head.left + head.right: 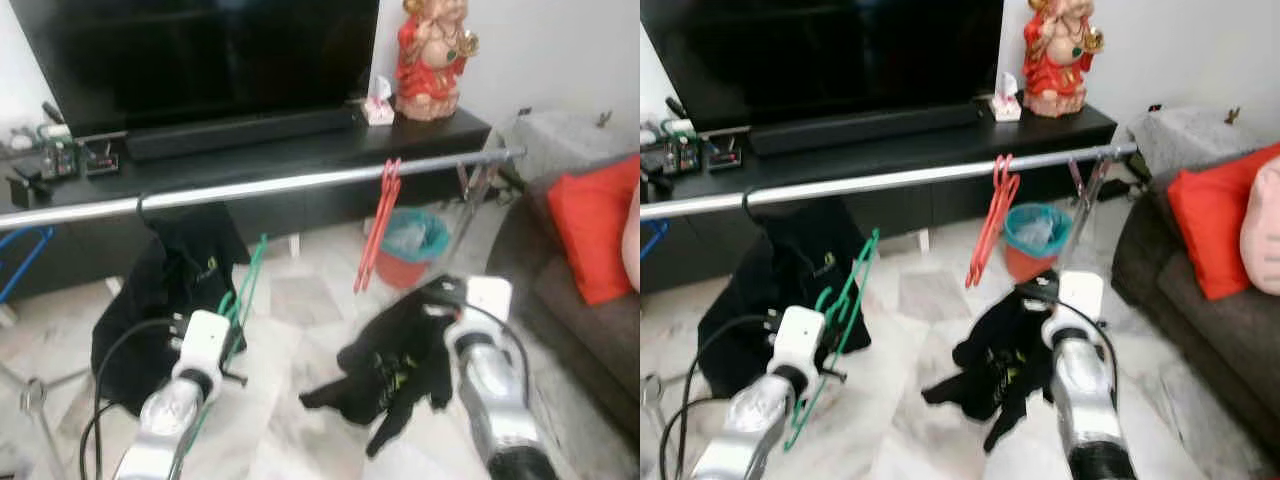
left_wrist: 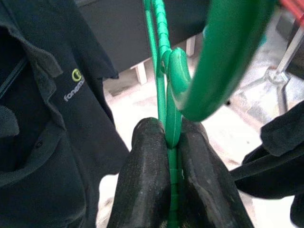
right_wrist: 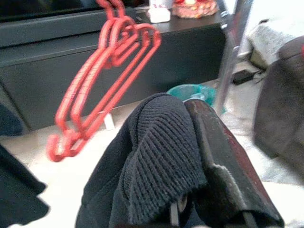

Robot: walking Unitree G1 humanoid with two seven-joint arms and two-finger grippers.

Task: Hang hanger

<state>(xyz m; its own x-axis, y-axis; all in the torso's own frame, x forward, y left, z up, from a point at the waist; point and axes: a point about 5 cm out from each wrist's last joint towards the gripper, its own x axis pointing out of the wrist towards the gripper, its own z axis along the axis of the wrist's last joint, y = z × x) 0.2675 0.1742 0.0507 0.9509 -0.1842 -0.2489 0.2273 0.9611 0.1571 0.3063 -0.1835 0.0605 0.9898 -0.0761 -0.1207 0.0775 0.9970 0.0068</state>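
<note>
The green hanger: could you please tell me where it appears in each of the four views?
Left eye view: green hanger, lower left, below the metal rail.
Right eye view: lower left, under the same rail.
Left wrist view: centre, clamped in the left gripper.
Right wrist view: not in it.
Shared landmark: the red hangers hooked on the rail.

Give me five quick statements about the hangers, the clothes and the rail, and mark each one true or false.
1. The left end effector grips a green hanger. True.
2. The green hanger hangs on the metal rail. False: it is held below the rail.
3. Red hangers hang on the rail. True.
4. The right end effector is empty. False: it holds a black garment.
5. A black shirt lies flat on the sofa. False: it hangs from the rail.
</note>
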